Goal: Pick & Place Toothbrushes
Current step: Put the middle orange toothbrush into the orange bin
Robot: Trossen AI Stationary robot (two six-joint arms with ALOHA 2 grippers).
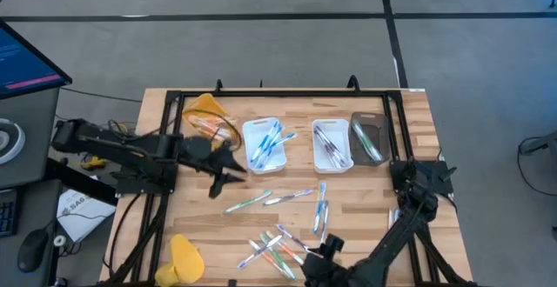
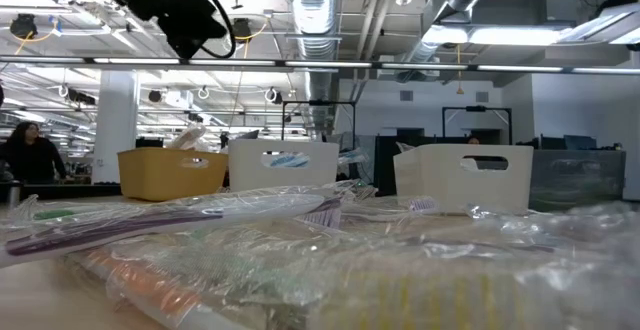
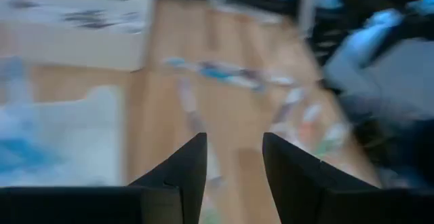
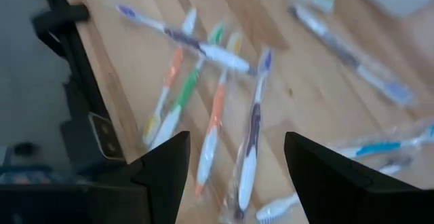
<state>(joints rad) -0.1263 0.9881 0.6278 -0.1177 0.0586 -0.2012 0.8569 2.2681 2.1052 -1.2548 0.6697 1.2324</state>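
Both arms are built from dark, near-black housings with blocky, angular joint sections. The left arm [image 1: 130,152] shows a boxy base segment with a small yellow detail beside it and cabling along its links. The right arm [image 1: 409,213] has a slimmer tubular link leading to a squared joint block. The left gripper [image 3: 230,173] and right gripper [image 4: 234,176] each carry two matte black, wedge-shaped fingers tapering to points.

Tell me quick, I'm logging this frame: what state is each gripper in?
Left gripper: open, holding nothing, above the table near the white trays.
Right gripper: open, holding nothing, over the loose toothbrushes at the table's near edge.
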